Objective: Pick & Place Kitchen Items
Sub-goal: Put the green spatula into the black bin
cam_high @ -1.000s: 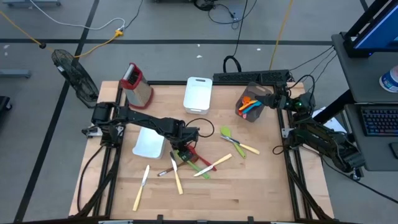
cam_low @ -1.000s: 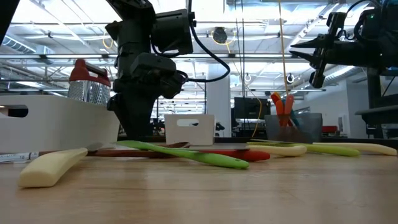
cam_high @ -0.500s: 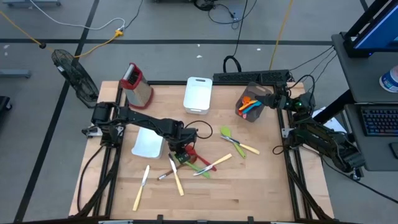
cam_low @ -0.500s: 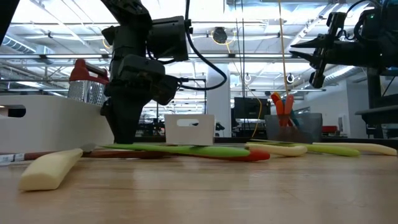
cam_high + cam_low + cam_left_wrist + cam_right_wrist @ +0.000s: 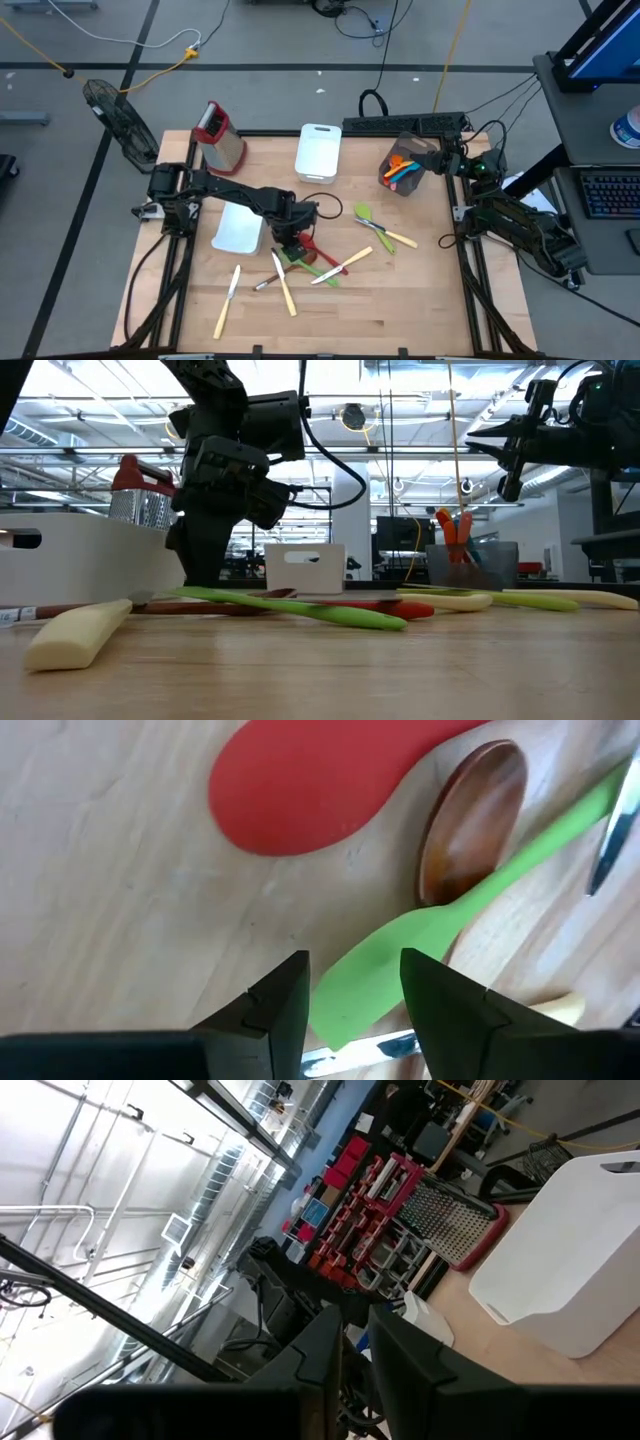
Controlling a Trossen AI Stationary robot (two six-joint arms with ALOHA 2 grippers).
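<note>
1. We see the flat green silicone spatula (image 5: 372,978) lying between the left gripper's (image 5: 352,1012) fingers.
2. The brown wooden spoon (image 5: 472,821) lies just beside the spatula, with the flat red silicone spatula (image 5: 300,788) beyond.

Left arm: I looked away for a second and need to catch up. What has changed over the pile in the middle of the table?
The left gripper slid slightly toward the table's near edge over the pile and now straddles the green spatula, whose far end has shifted a little. The right gripper stays raised by the utensil holder.
</note>
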